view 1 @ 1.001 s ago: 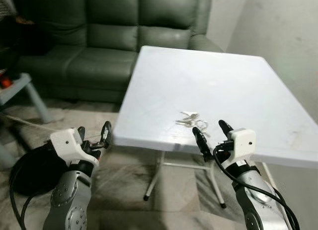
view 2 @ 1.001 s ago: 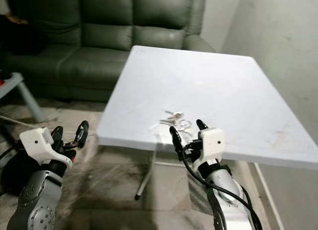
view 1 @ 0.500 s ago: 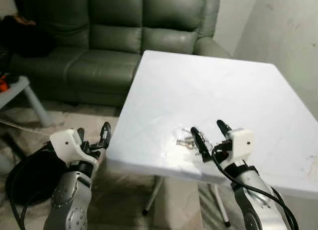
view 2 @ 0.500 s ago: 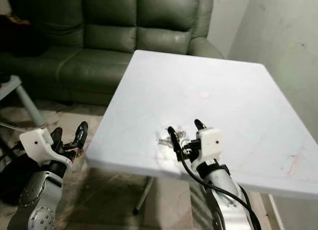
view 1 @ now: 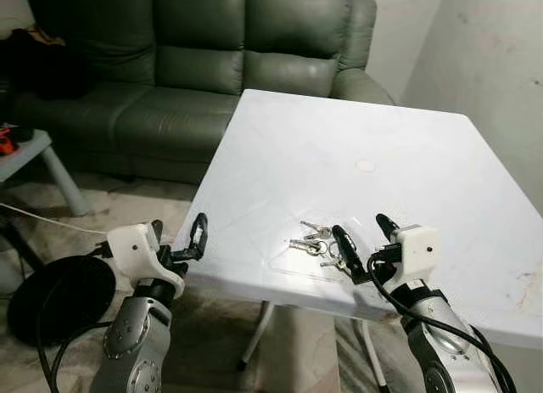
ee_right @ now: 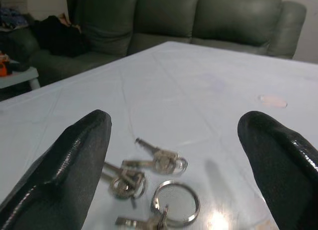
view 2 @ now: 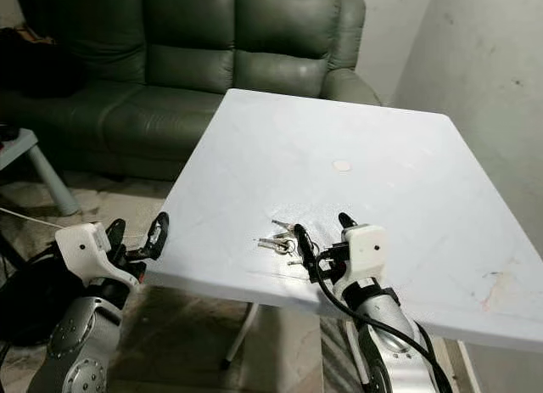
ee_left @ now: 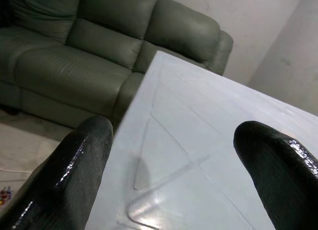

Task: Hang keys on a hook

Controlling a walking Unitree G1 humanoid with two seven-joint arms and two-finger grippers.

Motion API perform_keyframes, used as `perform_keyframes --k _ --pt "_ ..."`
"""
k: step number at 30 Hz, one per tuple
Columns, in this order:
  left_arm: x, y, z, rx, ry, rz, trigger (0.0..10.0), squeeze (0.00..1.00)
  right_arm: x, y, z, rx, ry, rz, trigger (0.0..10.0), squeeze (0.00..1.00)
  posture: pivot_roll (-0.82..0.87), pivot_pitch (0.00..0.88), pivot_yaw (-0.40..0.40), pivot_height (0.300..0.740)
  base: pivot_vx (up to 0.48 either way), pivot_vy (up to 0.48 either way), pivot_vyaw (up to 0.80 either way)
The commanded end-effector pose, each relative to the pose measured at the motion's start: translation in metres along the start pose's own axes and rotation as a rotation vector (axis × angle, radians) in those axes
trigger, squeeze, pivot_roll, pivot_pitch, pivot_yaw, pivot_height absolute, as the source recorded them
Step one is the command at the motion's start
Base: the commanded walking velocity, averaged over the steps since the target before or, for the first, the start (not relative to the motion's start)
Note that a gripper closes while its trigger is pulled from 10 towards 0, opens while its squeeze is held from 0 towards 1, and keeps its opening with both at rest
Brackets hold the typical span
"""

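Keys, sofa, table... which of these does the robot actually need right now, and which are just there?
Needed:
- keys, lying on the white table
- right gripper, open just behind them

Just there:
- green sofa
- left gripper, open at the table edge
- black disc on the floor

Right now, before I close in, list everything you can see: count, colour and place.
keys: three small bunches with rings, silver, flat on the table near its front edge, below and to the left of the right gripper's open fingers
table: one, white, square folding top, in front of the robot
small round mark: one, pale, mid-table
sofa: one, dark green leather, behind the table
side table: one, pale grey, far left
left gripper: black fingers open, at the table's left front corner
right gripper: black fingers open, above and to the right of the keys
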State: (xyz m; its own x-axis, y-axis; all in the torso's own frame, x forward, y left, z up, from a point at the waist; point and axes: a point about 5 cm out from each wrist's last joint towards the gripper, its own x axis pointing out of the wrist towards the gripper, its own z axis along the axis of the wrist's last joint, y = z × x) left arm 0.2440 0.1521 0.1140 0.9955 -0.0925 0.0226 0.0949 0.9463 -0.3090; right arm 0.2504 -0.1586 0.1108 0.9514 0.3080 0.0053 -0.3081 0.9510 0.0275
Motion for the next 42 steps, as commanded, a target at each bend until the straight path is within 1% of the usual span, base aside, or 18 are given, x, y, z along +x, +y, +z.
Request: perform_keyframes --k 1,2,6,9,13,14,17,18,19,22,24,25,26,30,33,36,39,42 --pt "0.000 -0.006 0.003 0.018 -0.017 -0.026 10.0 0.00 0.000 -0.002 0.005 -0.017 0.002 -0.001 10.0 0.00 0.02 0.003 -0.061 0.732 0.000 0.000 0.00" --pt "0.000 -0.006 0.003 0.025 -0.018 -0.030 10.0 0.00 0.000 -0.002 0.004 -0.012 0.013 0.000 10.0 0.00 0.02 0.003 -0.061 0.732 0.000 0.000 0.00" --pt "-0.002 -0.010 0.002 0.037 -0.017 -0.058 10.0 0.00 0.001 -0.001 0.003 -0.052 0.022 0.016 10.0 0.00 0.02 0.012 -0.066 0.732 0.000 0.000 0.00" --pt "-0.003 -0.013 0.001 0.051 -0.008 -0.084 10.0 0.00 0.001 0.000 0.000 -0.069 0.048 0.000 10.0 0.00 0.02 0.017 -0.067 0.732 0.000 0.000 0.00" --pt "-0.004 -0.015 0.000 0.076 -0.004 -0.108 10.0 0.00 0.001 0.003 -0.002 -0.062 0.055 0.015 10.0 0.00 0.02 0.017 -0.067 0.732 0.000 0.000 0.00" --pt "-0.005 -0.019 -0.001 0.091 -0.003 -0.141 10.0 0.00 0.001 0.003 -0.002 -0.041 0.050 0.008 10.0 1.00 0.02 0.022 -0.068 0.732 0.000 0.000 0.00" --pt "-0.006 -0.023 -0.002 0.106 -0.001 -0.173 10.0 0.00 0.001 0.003 -0.001 -0.029 0.047 -0.006 10.0 1.00 0.02 0.022 -0.068 0.732 0.000 0.000 0.00" --pt "-0.007 -0.028 -0.002 0.129 -0.002 -0.213 10.0 0.00 0.003 0.002 -0.001 -0.033 0.049 -0.022 10.0 1.00 0.02 0.022 -0.068 0.732 0.000 0.000 0.00" --pt "-0.007 -0.028 -0.002 0.129 -0.002 -0.213 10.0 0.00 0.003 0.002 -0.001 -0.033 0.049 -0.022 10.0 1.00 0.02 0.022 -0.068 0.732 0.000 0.000 0.00" --pt "-0.011 -0.037 -0.005 0.168 0.003 -0.281 10.0 0.00 0.007 -0.002 -0.002 -0.028 0.071 -0.069 10.0 1.00 0.02 0.027 -0.068 0.732 0.000 0.000 0.00" --pt "-0.012 -0.040 -0.006 0.177 0.005 -0.306 10.0 0.00 0.008 -0.001 -0.005 0.005 0.111 -0.059 10.0 1.00 0.02 0.027 -0.067 0.732 0.000 0.000 0.00" --pt "-0.012 -0.040 -0.006 0.177 0.005 -0.306 10.0 0.00 0.008 -0.001 -0.005 0.005 0.111 -0.059 10.0 1.00 0.02 0.027 -0.067 0.732 0.000 0.000 0.00" --pt "-0.013 -0.042 -0.006 0.182 0.006 -0.320 10.0 0.00 0.009 0.000 -0.006 0.019 0.123 -0.065 10.0 0.00 0.02 0.030 -0.067 0.732 0.000 0.000 0.00" --pt "-0.017 -0.049 -0.007 0.201 0.009 -0.371 10.0 0.00 0.009 0.002 -0.009 0.043 0.156 -0.105 10.0 0.00 0.03 0.034 -0.068 0.732 0.000 0.000 0.00" --pt "-0.018 -0.050 -0.007 0.208 0.010 -0.384 10.0 0.00 0.008 0.004 -0.012 0.035 0.197 -0.140 10.0 0.00 0.03 0.034 -0.068 0.732 0.000 0.000 0.00" --pt "-0.019 -0.052 -0.008 0.214 0.011 -0.399 10.0 0.00 0.007 0.007 -0.014 0.024 0.211 -0.139 10.0 0.00 0.03 0.036 -0.068 0.732 0.000 0.000 0.00" --pt "-0.020 -0.054 -0.008 0.218 0.010 -0.408 10.0 0.00 0.004 0.011 -0.017 -0.011 0.248 -0.149 10.0 0.00 0.03 0.036 -0.068 0.732 0.000 0.000 0.00" --pt "-0.020 -0.055 -0.008 0.218 0.010 -0.411 10.0 0.00 0.003 0.013 -0.017 -0.013 0.260 -0.150 10.0 0.00 0.02 0.040 -0.068 0.732 0.000 0.000 0.00"
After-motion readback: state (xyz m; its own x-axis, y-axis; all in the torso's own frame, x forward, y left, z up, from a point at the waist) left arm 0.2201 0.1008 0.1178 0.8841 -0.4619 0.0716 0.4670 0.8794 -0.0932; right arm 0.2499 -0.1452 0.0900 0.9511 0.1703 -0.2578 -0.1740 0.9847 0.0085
